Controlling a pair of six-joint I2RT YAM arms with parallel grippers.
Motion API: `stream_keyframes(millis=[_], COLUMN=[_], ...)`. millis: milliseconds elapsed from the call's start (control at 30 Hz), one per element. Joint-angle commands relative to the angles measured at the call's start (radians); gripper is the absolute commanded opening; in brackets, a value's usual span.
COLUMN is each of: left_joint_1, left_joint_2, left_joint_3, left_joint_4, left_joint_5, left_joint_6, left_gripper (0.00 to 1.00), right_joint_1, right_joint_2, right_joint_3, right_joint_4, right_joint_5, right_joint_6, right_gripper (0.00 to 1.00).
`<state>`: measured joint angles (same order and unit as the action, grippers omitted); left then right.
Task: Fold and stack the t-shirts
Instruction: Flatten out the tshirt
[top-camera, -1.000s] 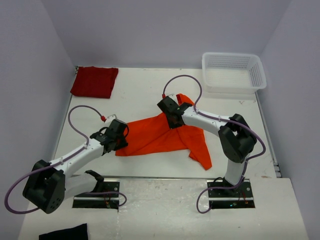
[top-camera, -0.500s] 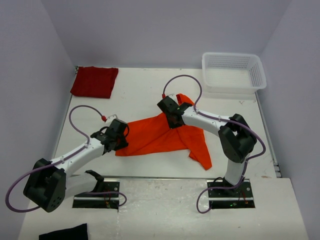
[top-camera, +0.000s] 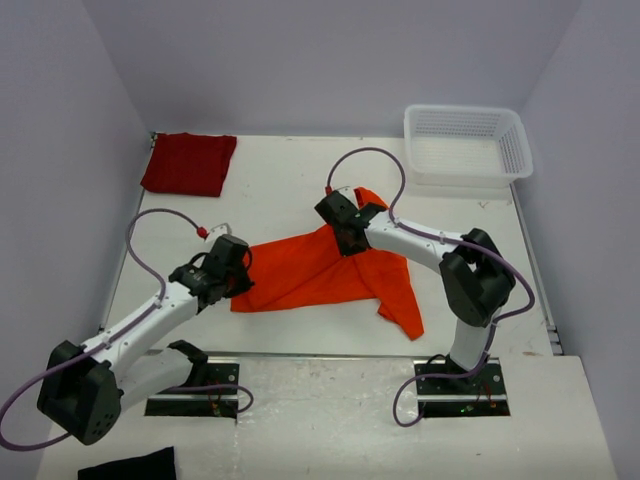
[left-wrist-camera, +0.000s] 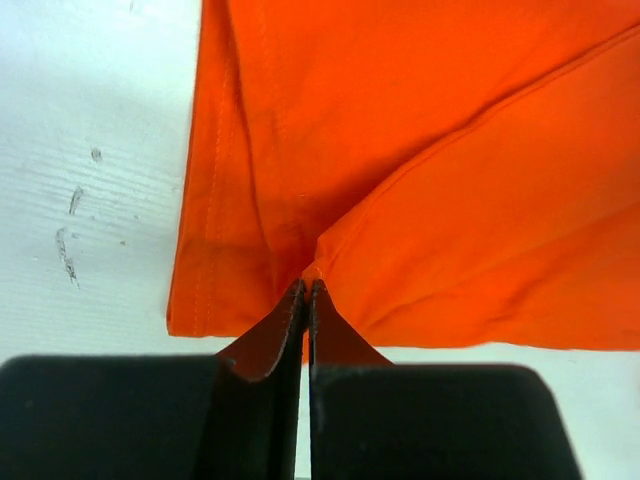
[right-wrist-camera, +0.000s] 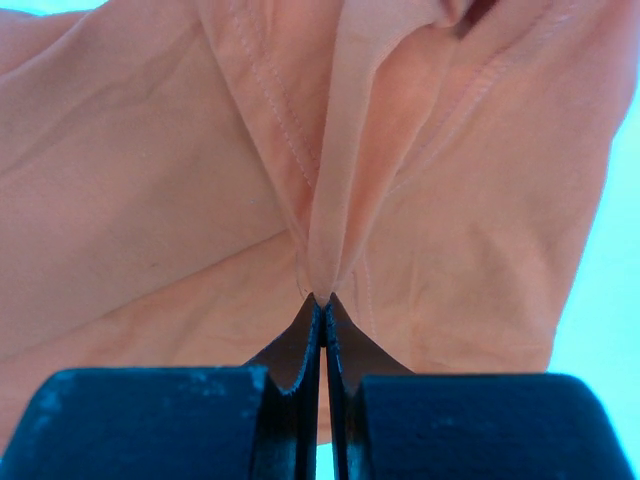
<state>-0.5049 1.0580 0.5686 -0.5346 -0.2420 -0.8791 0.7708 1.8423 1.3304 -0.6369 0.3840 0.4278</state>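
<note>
The orange t-shirt (top-camera: 320, 275) lies spread and partly folded mid-table. My left gripper (top-camera: 243, 283) is shut on its left hem; in the left wrist view the tips (left-wrist-camera: 307, 290) pinch a small ridge of orange cloth (left-wrist-camera: 450, 180). My right gripper (top-camera: 349, 243) is shut on the middle of the shirt; the right wrist view shows a pleat of washed-out orange cloth (right-wrist-camera: 340, 150) drawn into the tips (right-wrist-camera: 322, 300). The red t-shirt (top-camera: 189, 163) lies folded at the far left corner, away from both grippers.
A white mesh basket (top-camera: 467, 145) stands at the back right corner. A small black cloth (top-camera: 128, 466) lies on the near ledge at bottom left. Grey walls close in the table on the left, back and right.
My left gripper has closed on the orange shirt's hem, and its arm has shifted slightly left with the elbow lower. The right arm and the shirts have not moved.
</note>
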Motion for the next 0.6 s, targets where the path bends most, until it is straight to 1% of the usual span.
stream_keyframes(millis=[0, 33, 100, 133, 200, 233, 300, 333, 467, 567], left_joint_1=[0.003, 0.003, 0.003, 0.003, 0.003, 0.003, 0.003, 0.003, 0.003, 0.005], left_joint_2=[-0.098, -0.134, -0.156, -0.165, -0.167, -0.165, -0.152, -0.144, -0.098, -0.064], left_joint_3=[0.121, 0.149, 0.253, 0.337, 0.423, 0.503, 0.577, 0.646, 0.795, 0.902], left_joint_4=[-0.08, -0.102, -0.171, -0.229, -0.277, -0.313, -0.341, -0.361, -0.398, -0.43], left_joint_5=[-0.022, -0.028, -0.061, -0.077, -0.126, -0.141, -0.187, -0.2, -0.256, -0.314], left_joint_6=[0.018, 0.029, 0.055, 0.063, 0.087, 0.097, 0.123, 0.132, 0.183, 0.213], left_gripper=[0.0, 0.0, 0.0, 0.0, 0.0, 0.0, 0.0, 0.0, 0.0, 0.0], right_joint_1=[-0.017, -0.024, -0.051, -0.06, -0.096, -0.109, -0.151, -0.165, -0.234, -0.274], right_joint_2=[-0.11, -0.132, -0.199, -0.219, -0.274, -0.29, -0.336, -0.35, -0.399, -0.451], right_joint_3=[0.076, 0.084, 0.108, 0.121, 0.167, 0.182, 0.24, 0.259, 0.402, 0.472], right_joint_4=[-0.062, -0.073, -0.093, -0.104, -0.136, -0.145, -0.165, -0.17, -0.202, -0.204], right_joint_5=[0.078, 0.093, 0.116, 0.127, 0.151, 0.157, 0.164, 0.159, 0.147, 0.136], right_joint_6=[-0.012, -0.015, -0.038, -0.053, -0.075, -0.096, -0.124, -0.15, -0.216, -0.254], right_gripper=[0.0, 0.0, 0.0, 0.0, 0.0, 0.0, 0.0, 0.0, 0.0, 0.0])
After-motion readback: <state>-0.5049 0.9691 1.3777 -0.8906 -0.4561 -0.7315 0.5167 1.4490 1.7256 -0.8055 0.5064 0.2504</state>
